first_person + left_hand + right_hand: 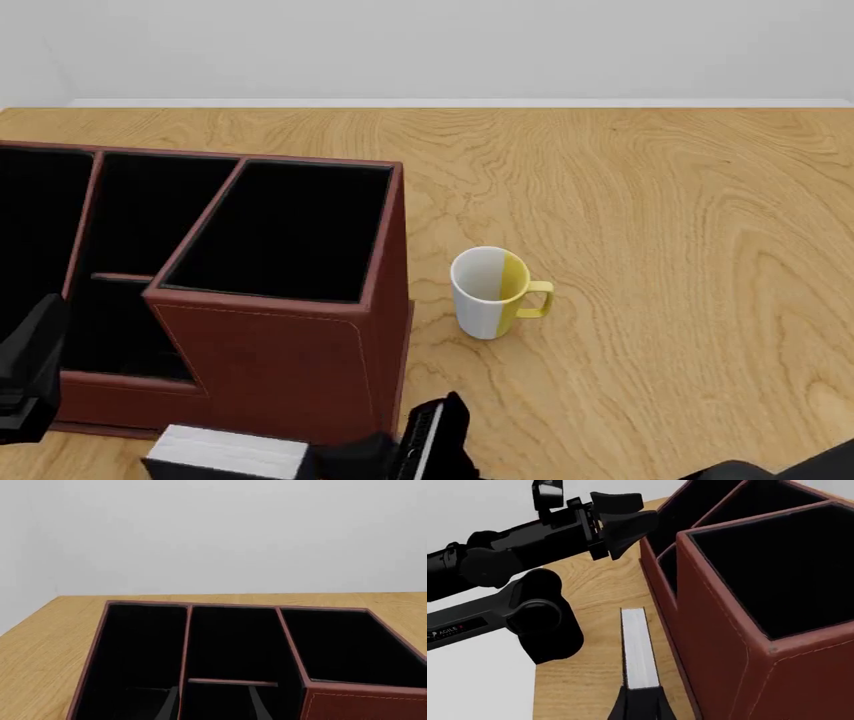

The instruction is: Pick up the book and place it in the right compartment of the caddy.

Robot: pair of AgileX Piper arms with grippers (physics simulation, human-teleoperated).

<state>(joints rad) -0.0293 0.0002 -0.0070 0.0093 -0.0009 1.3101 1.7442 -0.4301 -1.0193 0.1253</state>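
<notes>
Book: I've got the book [639,647] pinched by its near end in my right jaws, white page edge showing along its length; in the front view it [227,452] sits at the table's near edge, just in front of the caddy's tall section.
Book height: I can't tell whether it is off the table or touching it.
Right gripper: the right gripper [640,700] is clamped on the book, both fingers pressed to its covers; from the front it [400,455] shows low at the near edge, just right of the book.
Left gripper: the left gripper [617,522] hangs beyond the book, over the table's left side beside the caddy; its jaws look parted, holding nothing. Front view catches only a dark part of it [30,370] at the left margin.
Caddy: the caddy [287,385] stands at the table's near left, reddish-brown with stitched edges, black inside, dividers splitting it up.
Right compartment: the right compartment [287,230] is the tallest well, nothing in it that I can see; my left wrist camera looks straight over it [347,645].
Mug: a white-and-yellow mug [491,292] stands upright to the right of the caddy, near it but apart, handle pointing right.
Table: light wood table [667,220].
</notes>
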